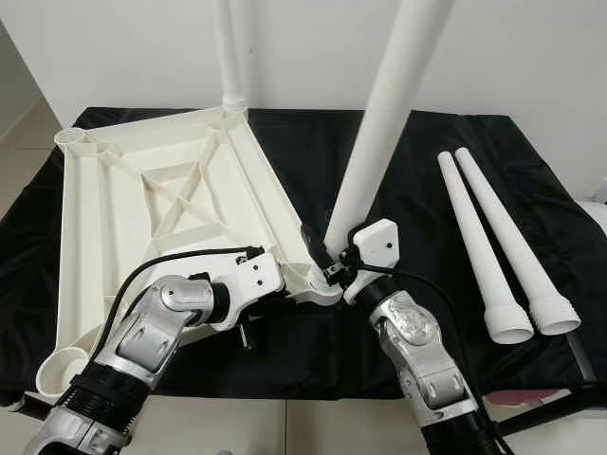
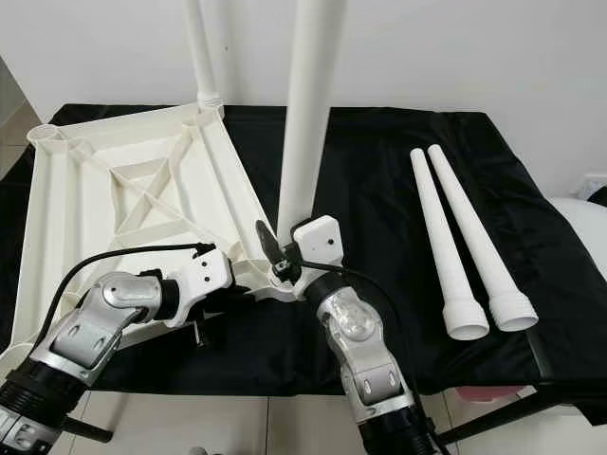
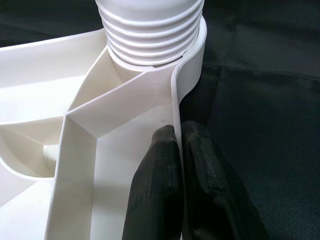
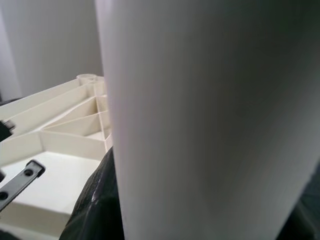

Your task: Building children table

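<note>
Left gripper [image 3: 179, 150] pinched on tabletop [image 1: 152, 209] rim beside upright leg [image 1: 384, 114]; right gripper [image 1: 334, 258] clamping that leg (fingers mostly hidden). Black cloth [image 1: 417, 180], white wall [image 1: 531, 57] behind tabletop.

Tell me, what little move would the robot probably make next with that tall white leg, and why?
Probably a further twist of the leg into the corner socket. The right tool grips the leg near its base, and its threaded end sits in the socket with several ridges still exposed. The left tool pinches the tabletop rim beside it, steadying the upturned top.
</note>
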Controlling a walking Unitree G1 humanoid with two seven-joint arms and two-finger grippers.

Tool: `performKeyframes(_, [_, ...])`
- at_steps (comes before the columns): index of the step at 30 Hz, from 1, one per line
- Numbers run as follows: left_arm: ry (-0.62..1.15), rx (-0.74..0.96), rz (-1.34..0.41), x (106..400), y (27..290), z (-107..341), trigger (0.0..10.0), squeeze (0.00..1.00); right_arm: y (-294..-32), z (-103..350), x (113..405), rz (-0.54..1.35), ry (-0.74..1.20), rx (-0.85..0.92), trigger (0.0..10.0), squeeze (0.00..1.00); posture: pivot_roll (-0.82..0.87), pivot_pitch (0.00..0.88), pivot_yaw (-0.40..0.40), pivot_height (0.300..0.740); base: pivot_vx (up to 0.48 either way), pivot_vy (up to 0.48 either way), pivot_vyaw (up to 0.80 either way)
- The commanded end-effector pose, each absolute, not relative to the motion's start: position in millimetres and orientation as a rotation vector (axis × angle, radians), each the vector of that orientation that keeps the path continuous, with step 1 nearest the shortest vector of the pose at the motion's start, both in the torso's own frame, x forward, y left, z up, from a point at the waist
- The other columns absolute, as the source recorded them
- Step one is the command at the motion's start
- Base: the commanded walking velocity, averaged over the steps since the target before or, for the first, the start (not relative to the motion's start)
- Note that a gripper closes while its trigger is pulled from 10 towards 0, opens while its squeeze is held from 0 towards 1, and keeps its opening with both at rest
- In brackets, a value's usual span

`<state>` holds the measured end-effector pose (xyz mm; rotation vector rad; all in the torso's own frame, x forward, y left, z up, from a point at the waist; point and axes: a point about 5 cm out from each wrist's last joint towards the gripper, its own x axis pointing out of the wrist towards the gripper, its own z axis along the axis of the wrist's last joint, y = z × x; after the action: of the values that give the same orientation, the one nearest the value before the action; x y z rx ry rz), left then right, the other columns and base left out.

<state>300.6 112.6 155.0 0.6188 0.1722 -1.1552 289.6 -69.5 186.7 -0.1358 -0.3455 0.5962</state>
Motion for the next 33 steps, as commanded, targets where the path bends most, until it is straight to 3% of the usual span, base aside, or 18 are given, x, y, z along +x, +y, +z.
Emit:
performKeyframes(1, [0.172,0.63,-1.182,299,110,153,0.0,0.0,-65,155,287,0.659,-0.187,-0.158,10.0,0.0,0.02,0.143,0.013,0.74,0.0,0.0,0.0])
performKeyframes(8, [0.171,0.63,-1.173,298,112,154,0.0,0.0,-86,155,305,0.578,-0.127,-0.145,10.0,0.0,0.03,0.152,0.006,0.74,0.0,0.0,0.0])
performKeyframes(15, [0.175,0.627,-1.166,298,114,154,0.0,0.0,-88,132,305,0.563,0.094,-0.102,10.0,0.0,0.03,0.158,0.005,0.74,0.0,0.0,0.0])
performKeyframes(23, [0.174,0.624,-1.162,299,114,154,0.0,0.0,-90,123,297,0.595,0.123,-0.233,10.0,0.0,0.03,0.162,0.009,0.74,0.0,0.0,0.0])
performKeyframes(33, [0.172,0.626,-1.158,301,114,154,0.0,0.0,-95,119,287,0.572,0.077,-0.122,10.0,0.0,0.02,0.162,0.013,0.74,0.0,0.0,0.0])
